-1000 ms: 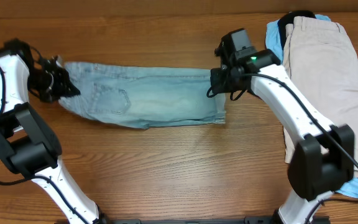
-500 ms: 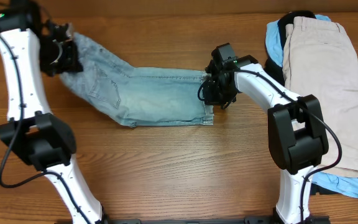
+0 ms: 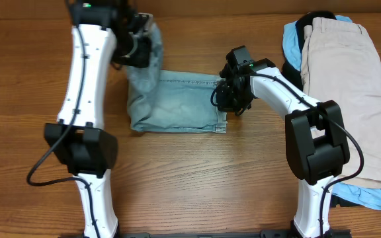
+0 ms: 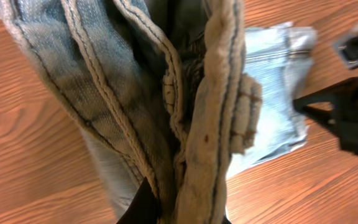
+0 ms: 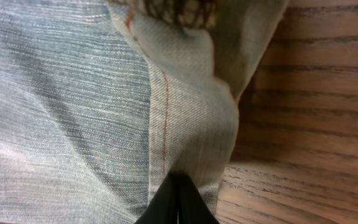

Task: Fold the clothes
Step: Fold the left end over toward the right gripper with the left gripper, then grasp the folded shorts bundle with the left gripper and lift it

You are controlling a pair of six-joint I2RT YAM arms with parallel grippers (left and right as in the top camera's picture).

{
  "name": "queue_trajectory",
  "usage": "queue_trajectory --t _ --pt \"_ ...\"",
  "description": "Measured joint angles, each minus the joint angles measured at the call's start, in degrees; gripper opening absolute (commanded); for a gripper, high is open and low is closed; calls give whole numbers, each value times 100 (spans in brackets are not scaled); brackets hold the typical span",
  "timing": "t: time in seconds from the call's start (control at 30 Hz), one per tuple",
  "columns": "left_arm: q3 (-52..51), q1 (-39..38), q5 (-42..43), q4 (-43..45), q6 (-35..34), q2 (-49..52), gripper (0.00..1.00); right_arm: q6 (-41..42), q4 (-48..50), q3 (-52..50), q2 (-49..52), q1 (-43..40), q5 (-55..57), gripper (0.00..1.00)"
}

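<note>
Left gripper [image 3: 139, 47] is clamped shut on the jeans [image 3: 180, 109] at the waistband [image 4: 213, 106], held up over the far-left part of the table [image 3: 190, 185]. Left wrist view: bunched denim and a belt loop [image 4: 248, 112] hang from the closed fingers.

Right gripper [image 3: 229, 100] is pinched tight on the leg end [image 5: 185, 137], low at the table surface. Right wrist view: fingertips together on the stitched edge.

Jeans are mid-table. The leg section lies flat between the two grippers. The upper part is raised and drapes from the left gripper down to the flat part.

Stack on the right side, just beside the right arm: khaki trousers [image 3: 346, 86] on top, a light blue garment [image 3: 291, 46] poking out beneath, and something dark [image 3: 313, 16] at the far end, can't tell what.
</note>
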Motion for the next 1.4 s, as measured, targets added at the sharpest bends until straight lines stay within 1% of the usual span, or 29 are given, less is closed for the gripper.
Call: queue_trajectory --t 0.13,0.23,0.33,0.37,0.43,0.47,0.5,0.53,0.57,0.6,0.63,0.73,0.83,0.97,1.17,1.3,1.4 --pt "0 -494 -101 181 -332 0 4 2 2 0 0 0 -20 4" --pt "0 -765 -146 267 -514 22 8 4 4 0 4 0 -39 4" --pt "0 -999 -162 273 -656 140 14 4 17 2 9 -37 -184 4" --pt "0 -1064 -162 271 -686 197 19 4 2 11 9 -55 -271 4" --pt "0 -1193 -166 269 -726 350 40 9 -107 94 9 -125 -518 4" --pt "0 -1252 -155 273 -767 428 48 13 -188 170 9 -175 -640 4" --pt "0 -1314 -151 271 -782 509 64 13 -299 289 2 -243 -769 6" --pt "0 -1366 -140 273 -820 566 75 20 -404 411 -15 -319 -872 14" --pt "0 -1412 -131 273 -833 619 83 9 -501 529 -39 -391 -949 22" --pt "0 -1464 -129 273 -837 662 94 42 -638 695 -114 -511 -1025 32" --pt "0 -1497 -131 275 -855 688 100 33 -732 848 -201 -623 -1075 37" --pt "0 -1556 -136 299 -859 715 100 -2 -1010 1357 -634 -1027 -1176 47" --pt "22 -1563 -160 267 -857 715 100 -15 -1099 1827 -1209 -1453 -1220 51" --pt "105 -1550 -197 9 -802 715 100 -17 -1279 2090 -1812 -1873 -1248 61" --pt "144 -1572 -201 -636 -551 715 100 -146 -1781 2070 -1788 -2061 -1095 73" --pt "149 -1703 -219 -922 -157 715 100 -190 -1956 2044 -1727 -2085 -793 80" --pt "144 -1930 -310 -918 205 715 100 -238 -2028 2044 -1727 -2098 -623 82"
